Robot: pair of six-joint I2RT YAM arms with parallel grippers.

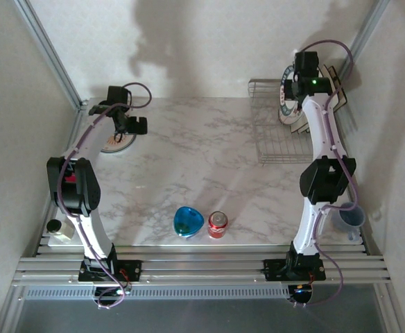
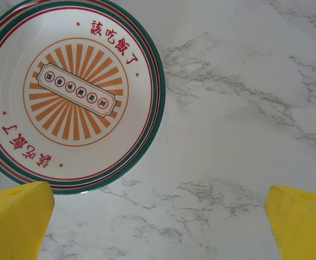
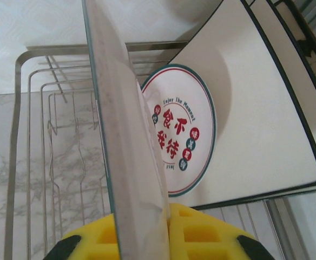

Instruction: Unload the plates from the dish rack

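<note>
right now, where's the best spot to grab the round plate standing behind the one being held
Pinch its upper rim from above, a finger on each face. The round plate stands on edge in the dish rack, close against the square plate, so that rim is the free part.

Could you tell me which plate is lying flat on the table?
The round white plate with the orange sunburst and green rim, flat on the marble table; the other plates stand on edge at the silver wire rack.

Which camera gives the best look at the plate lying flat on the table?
The left wrist view: the plate lies nearly whole there, sunburst pattern and red lettering sharp. From the top view it is small and half covered by the left tool.
</note>
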